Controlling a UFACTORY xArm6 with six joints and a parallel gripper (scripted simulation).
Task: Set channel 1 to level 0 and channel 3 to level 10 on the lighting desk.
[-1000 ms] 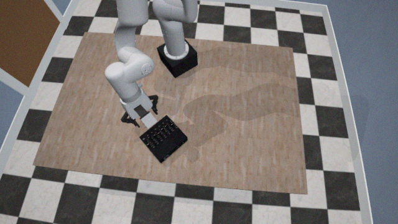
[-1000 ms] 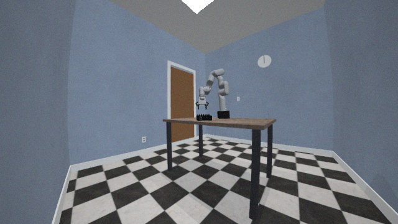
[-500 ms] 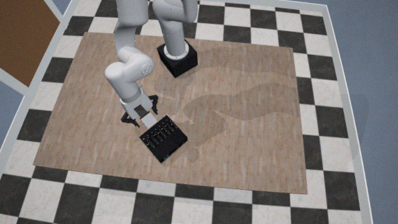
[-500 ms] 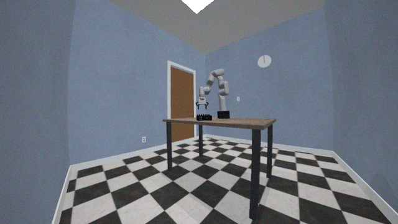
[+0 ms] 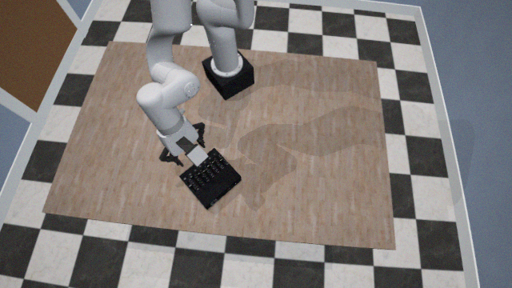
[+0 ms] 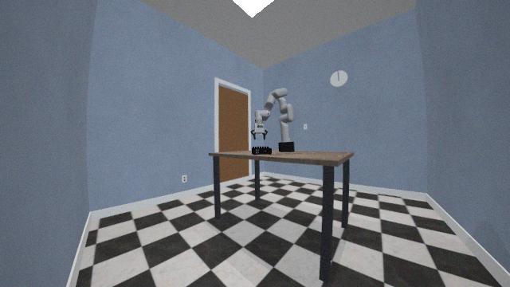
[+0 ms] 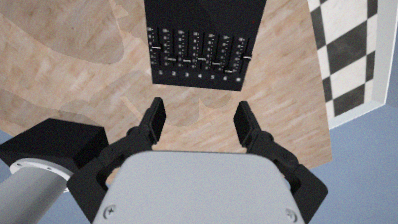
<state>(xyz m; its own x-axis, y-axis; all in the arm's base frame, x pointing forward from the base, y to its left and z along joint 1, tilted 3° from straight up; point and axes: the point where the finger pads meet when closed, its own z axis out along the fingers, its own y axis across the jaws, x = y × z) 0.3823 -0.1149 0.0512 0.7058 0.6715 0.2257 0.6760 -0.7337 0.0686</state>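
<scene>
Black lighting desk point(image 5: 210, 178) sits flat on wood table point(image 5: 320, 192), near-left of the arm's black base point(image 5: 245, 82), with the gripper point(image 7: 200, 121) hanging above the table just beside the desk's numbered edge, fingers spread wide, nothing between them.

The claw point(image 7: 200, 120) hangs wide open with nothing between its black fingers; just ahead of the fingertips, apart from them, the black lighting desk point(image 7: 202, 30) stands on the wooden surface point(image 7: 75, 85). Its fader caps point(image 7: 156, 48) sit at mixed heights.
</scene>
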